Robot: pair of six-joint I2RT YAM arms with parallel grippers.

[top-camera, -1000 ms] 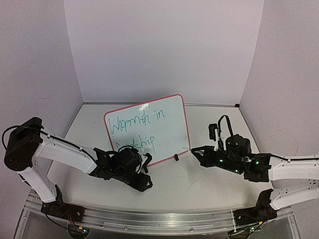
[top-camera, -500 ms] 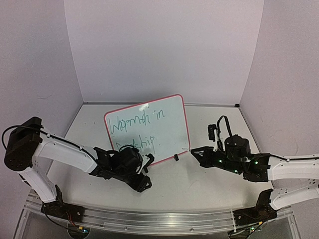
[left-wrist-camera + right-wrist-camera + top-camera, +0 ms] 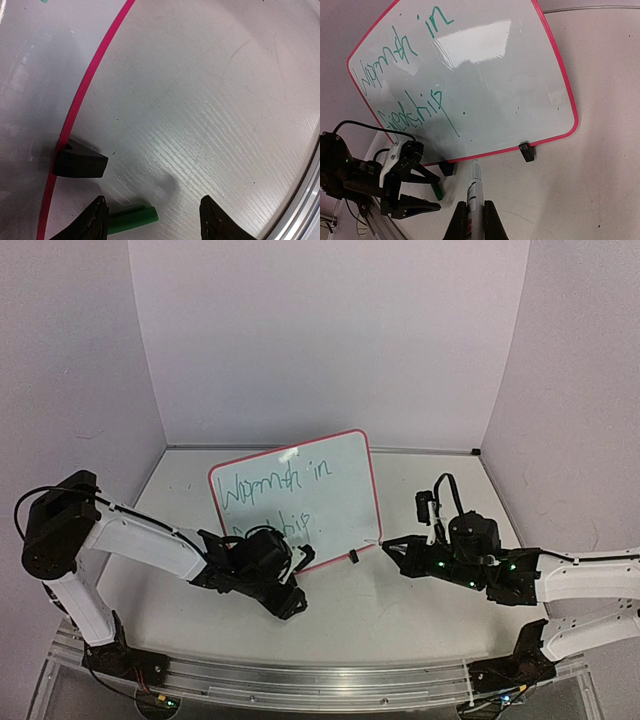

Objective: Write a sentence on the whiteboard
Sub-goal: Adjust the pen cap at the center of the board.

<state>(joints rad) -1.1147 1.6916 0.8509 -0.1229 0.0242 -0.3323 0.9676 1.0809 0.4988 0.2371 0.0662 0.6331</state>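
Reading the whiteboard (image 3: pixel 300 490): it stands propped near the middle of the table (image 3: pixel 400 610), leaning back on its black clip feet and facing the arms. The sentence (image 3: pixel 262 485) is on it in green, in two lines, roughly "Warmth in" over "friendship" with a dot after it. The script is messy and the left gripper blocks the start of line two in the top view.

- Right gripper (image 3: pixel 474 207): clamped on the marker (image 3: pixel 474 185). The tip is uncapped, points at the board's lower edge just below the pink frame, and is off the writing surface.
- Left gripper (image 3: pixel 154 202): jaws apart and low over the table by the board's lower-left clip foot (image 3: pixel 80 162). A small green piece (image 3: pixel 132 219), probably the marker cap, lies between the fingers, which haven't closed on it.

Status: the writing looks done, since the text ends in a full stop and the pen is off the board. If anything is left, my guess is picking up the cap, recapping the marker and parking it. I can't tell whether the left fingers touch the cap.
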